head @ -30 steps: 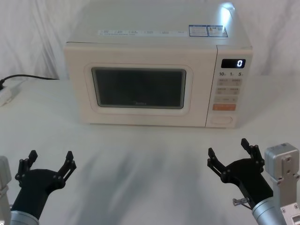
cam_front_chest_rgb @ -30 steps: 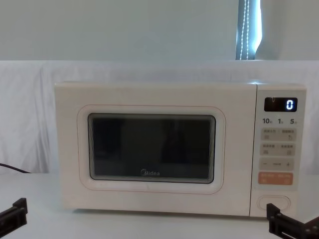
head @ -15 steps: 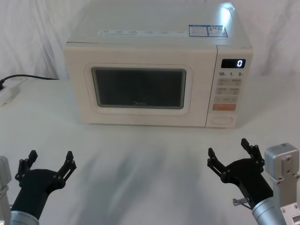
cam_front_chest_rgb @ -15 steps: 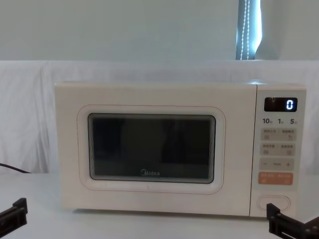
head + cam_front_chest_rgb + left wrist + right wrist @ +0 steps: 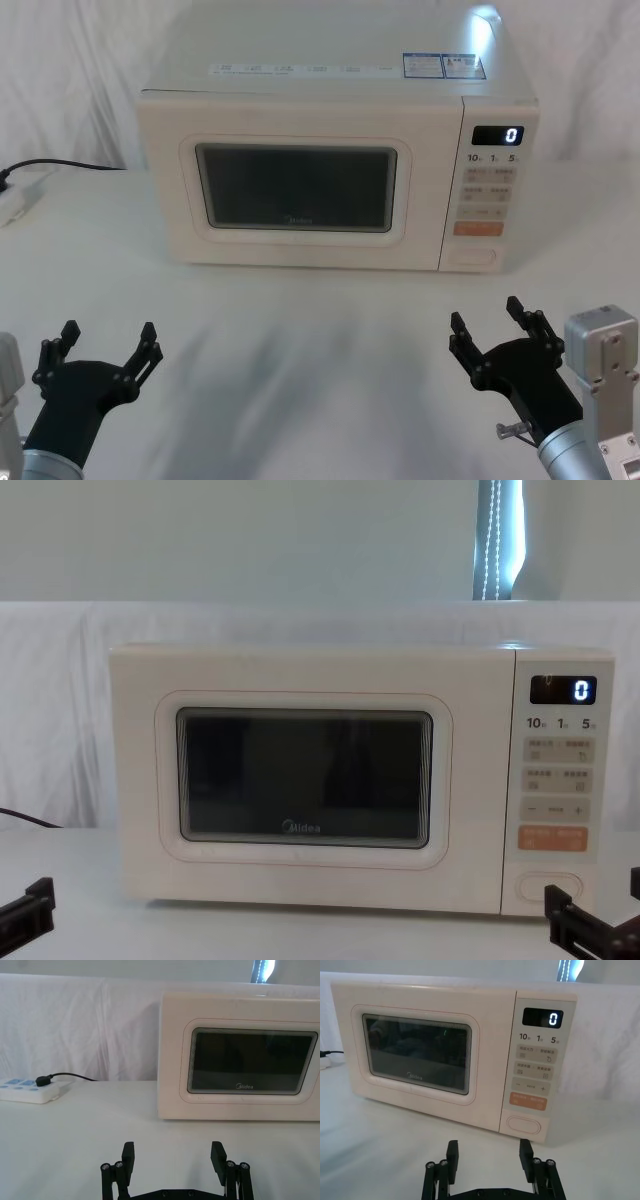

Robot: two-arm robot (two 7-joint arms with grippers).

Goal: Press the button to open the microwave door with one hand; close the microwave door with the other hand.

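Nearest the robot, the left gripper (image 5: 104, 345) hung low over the white tabletop (image 5: 300, 340) at the near left, its jaws spread wide and holding nothing. The right gripper (image 5: 492, 322) sat at the near right, well short of the oven, its jaws likewise parted and empty; from its own wrist view (image 5: 489, 1152) it faced the control panel.

Beyond both grippers stood the microwave (image 5: 340, 110), squarely on the tabletop with its front toward the robot. The microwave door (image 5: 300, 190) was shut flush against the body, its dark window showing a faint Midea logo along the lower edge. To the right of the door ran the control panel: at the bottom the button (image 5: 472, 257), a plain cream oblong, directly beneath the orange key (image 5: 477, 228), and at the top the black display (image 5: 497, 135) reading 0.

Farther off at the left, a white power strip (image 5: 27, 1091) lay on the tabletop with a black cable (image 5: 75, 1077) plugged in, before a draped white cloth.
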